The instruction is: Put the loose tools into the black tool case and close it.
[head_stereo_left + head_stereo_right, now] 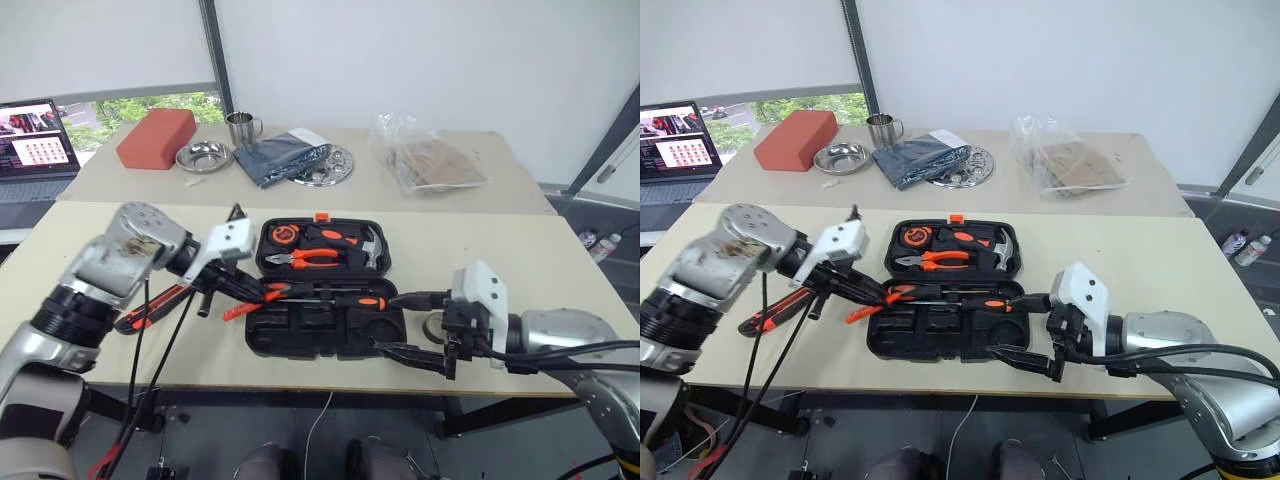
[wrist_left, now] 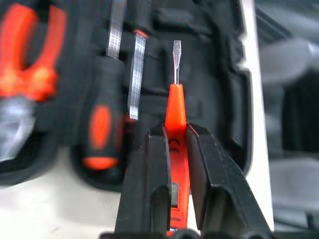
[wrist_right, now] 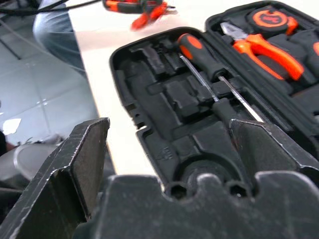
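The black tool case [image 1: 325,325] lies open on the near table, no lettering legible. The right gripper [image 1: 415,355] gapes empty beside it. The left gripper [image 2: 174,164] pinches the slim small orange tool [image 2: 175,124], markings unreadable.

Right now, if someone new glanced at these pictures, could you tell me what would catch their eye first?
Most likely the open black tool case in the middle of the near table, its pliers and hammer bright in the far half, two screwdrivers alongside its hinge. Next, the left gripper, shut on a slim orange tool at the case's left edge. The right gripper hangs open at the case's right corner.
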### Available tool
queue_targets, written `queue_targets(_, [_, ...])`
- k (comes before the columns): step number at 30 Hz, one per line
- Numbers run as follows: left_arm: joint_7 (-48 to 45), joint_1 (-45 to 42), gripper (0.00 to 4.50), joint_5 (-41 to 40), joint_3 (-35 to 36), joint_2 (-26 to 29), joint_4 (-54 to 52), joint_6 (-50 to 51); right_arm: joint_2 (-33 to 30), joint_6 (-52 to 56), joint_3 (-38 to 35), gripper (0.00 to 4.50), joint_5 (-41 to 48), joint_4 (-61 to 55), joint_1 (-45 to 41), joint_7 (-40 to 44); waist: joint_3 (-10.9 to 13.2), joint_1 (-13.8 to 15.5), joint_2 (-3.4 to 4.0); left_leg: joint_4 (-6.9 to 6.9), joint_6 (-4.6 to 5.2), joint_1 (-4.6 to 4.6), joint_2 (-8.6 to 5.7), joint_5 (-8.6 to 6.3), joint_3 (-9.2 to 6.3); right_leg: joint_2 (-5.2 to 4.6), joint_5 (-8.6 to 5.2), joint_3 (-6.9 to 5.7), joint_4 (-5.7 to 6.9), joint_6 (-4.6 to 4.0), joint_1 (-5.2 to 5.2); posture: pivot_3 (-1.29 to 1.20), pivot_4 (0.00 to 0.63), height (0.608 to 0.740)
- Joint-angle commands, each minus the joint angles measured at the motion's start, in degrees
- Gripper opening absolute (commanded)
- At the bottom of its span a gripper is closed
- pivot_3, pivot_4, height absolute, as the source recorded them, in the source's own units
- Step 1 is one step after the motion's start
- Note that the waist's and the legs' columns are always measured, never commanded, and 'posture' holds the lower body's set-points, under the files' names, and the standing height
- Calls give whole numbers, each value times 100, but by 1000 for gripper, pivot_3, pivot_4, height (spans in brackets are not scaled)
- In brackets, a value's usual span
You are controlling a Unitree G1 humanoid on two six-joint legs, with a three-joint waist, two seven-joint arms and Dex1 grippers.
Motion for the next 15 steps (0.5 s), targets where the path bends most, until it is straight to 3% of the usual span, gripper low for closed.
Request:
queue_targets(1, [-128,-266,101,262,-235,-428,126,-240,42,-77,-204,4500,97,-296,99,-191,0,22,0,8,4,-6,1,-2,-5,0,0,-3,0,1,0,0,150,736])
queue_targets(10, [-44,-672,101,943,-586,-1415,1037,-517,146,-119,-185,4500,91,-382,173,-476,0,31,-1,38,27,-23,-5,-10,-19,-2,-8,2,-2,40,7,0,150,736])
queue_targets(15, [41,-748,101,1259,-620,-1652,1507,-795,199,-128,-210,4500,101,-423,215,-572,0,-9,-1,36,28,-21,-2,-10,-20,2,-12,5,-3,47,5,0,150,736])
